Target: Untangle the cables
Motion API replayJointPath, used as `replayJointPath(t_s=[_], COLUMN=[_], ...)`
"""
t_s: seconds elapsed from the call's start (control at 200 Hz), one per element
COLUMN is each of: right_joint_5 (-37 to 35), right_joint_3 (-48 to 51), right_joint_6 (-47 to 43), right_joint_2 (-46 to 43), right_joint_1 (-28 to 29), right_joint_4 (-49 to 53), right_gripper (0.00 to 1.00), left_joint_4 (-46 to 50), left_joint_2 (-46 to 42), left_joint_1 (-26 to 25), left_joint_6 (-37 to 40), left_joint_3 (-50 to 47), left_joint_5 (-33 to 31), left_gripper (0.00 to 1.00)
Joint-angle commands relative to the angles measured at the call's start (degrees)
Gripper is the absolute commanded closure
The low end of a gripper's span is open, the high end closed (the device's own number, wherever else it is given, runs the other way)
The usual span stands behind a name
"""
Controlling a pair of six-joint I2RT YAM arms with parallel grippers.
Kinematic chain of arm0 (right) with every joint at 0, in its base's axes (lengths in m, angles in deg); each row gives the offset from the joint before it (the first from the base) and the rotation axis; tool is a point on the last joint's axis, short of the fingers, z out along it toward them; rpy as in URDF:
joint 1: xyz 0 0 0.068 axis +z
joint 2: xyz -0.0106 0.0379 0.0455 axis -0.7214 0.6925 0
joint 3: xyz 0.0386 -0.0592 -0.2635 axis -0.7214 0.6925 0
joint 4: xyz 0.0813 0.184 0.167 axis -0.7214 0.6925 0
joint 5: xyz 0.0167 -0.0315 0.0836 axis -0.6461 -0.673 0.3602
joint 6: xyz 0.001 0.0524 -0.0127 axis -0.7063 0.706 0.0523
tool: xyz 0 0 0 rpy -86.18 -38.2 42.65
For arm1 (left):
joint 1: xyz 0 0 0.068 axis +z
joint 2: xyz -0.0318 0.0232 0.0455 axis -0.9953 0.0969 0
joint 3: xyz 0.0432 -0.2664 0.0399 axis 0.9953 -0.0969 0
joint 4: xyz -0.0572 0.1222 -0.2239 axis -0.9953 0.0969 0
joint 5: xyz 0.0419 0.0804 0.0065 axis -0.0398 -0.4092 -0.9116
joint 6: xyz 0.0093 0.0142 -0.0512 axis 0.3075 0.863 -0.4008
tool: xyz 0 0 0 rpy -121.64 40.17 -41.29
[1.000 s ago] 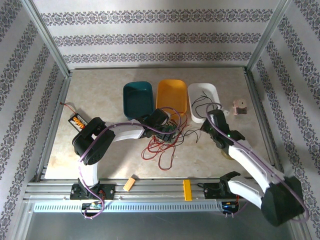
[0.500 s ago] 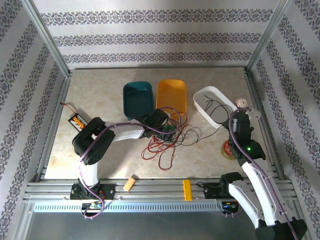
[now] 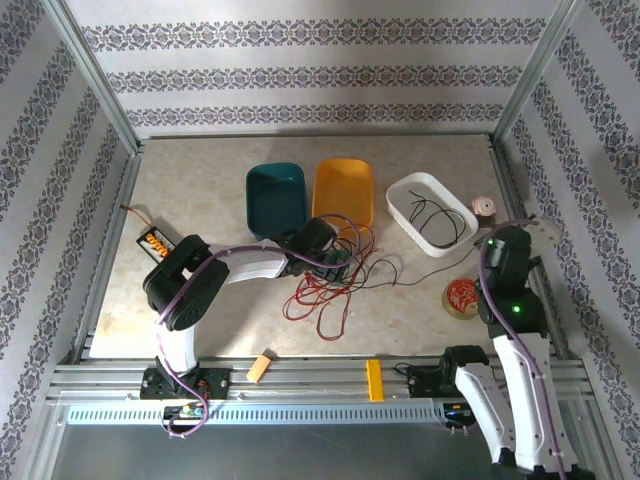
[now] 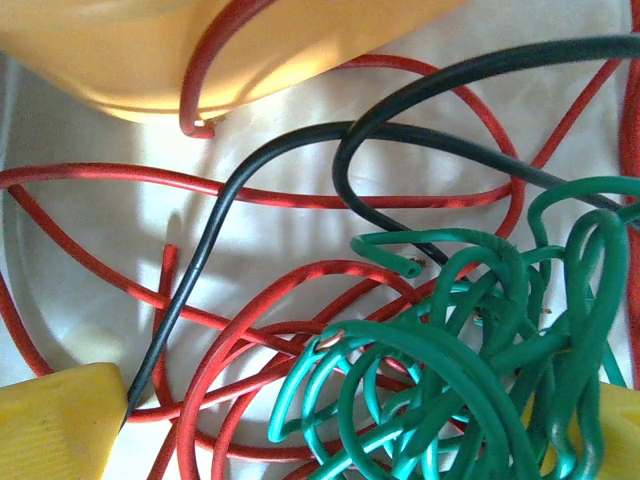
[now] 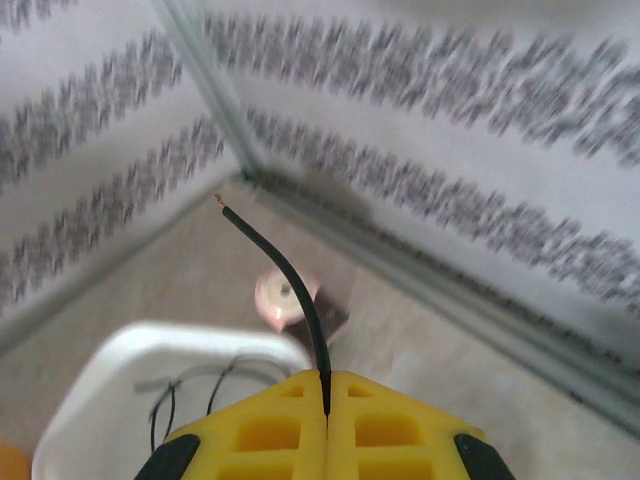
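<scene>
Cables (image 3: 322, 298) in red, green and black lie heaped on the table just in front of the orange bin (image 3: 343, 190), with a few red strands running up to its near wall.

The left gripper (image 4: 330, 440) sits low over that heap. Its yellow fingers (image 4: 55, 425) are spread wide, one on each side of a tight green coil (image 4: 450, 380), and they clamp nothing. A black strand (image 4: 200, 270) passes the edge of the left finger, and red loops (image 4: 250, 190) cross beneath it toward the orange bin.

The right gripper (image 5: 326, 378) is well to the right of the orange bin, beyond the white bin (image 3: 405, 200). Its fingers are pressed fully together, pinching one black cable (image 5: 290, 285) whose bare tip curves up free above them. More thin black wires (image 3: 440, 215) lie inside the white bin.
</scene>
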Motion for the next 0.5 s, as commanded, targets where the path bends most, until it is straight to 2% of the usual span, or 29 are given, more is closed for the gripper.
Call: replayJointPath(t_s=[0.0,0.11,0.325,0.495], right_joint_5=[-3.63,0.00,17.42,23.89], right_joint_3=[-5.40,-10.87,-21.93,-29.42], right_joint_6=[-5.35,-7.02,-4.40,-1.05], right_joint_2=[-0.88,0.34,7.03,12.47], right_joint_1=[-2.67,-4.24,-4.34,-4.32], right_joint_4=[-0.90,-2.70,-4.66,-9.42], right_gripper=[1.00,1.00,1.00,1.00], left_joint_4=[6.73,6.60,6.25,6.25], left_joint_2=[0.38,0.58,1.09,1.50], left_joint_1=[1.93,2.02,2.02,2.02], left_joint_6=[-0.86,-0.73,-0.47,-0.38], left_joint_3=[-2.63,-2.54,-2.45,-2.28], left_joint_5=[-3.26,-2.90,-2.28,-1.93], left_gripper=[0.01,0.01,0.01,0.01])
